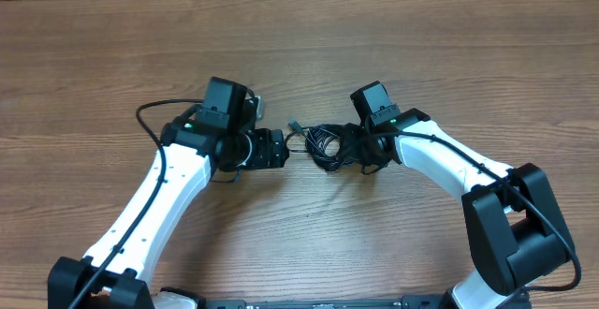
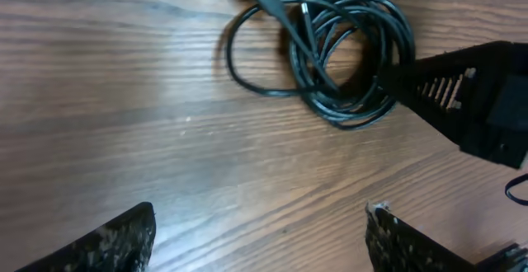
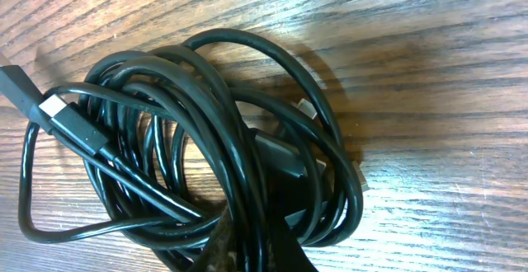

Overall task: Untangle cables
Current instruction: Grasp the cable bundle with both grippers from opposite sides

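Note:
A tangled bundle of black cables (image 1: 325,146) lies on the wooden table between the two arms. My right gripper (image 1: 360,150) is shut on the bundle's right side. In the right wrist view the fingers (image 3: 252,247) pinch several strands of the coil (image 3: 206,140). A plug with a pale tip (image 3: 70,119) sticks out at the left. My left gripper (image 1: 284,148) is open and empty, just left of the bundle. In the left wrist view its fingers (image 2: 260,222) are wide apart, short of the coil (image 2: 346,58). The right gripper (image 2: 462,91) shows there, on the coil.
The wooden table (image 1: 299,37) stretches bare behind the arms. One loose loop (image 2: 239,66) and a plug end (image 1: 296,124) extend from the bundle toward the left gripper.

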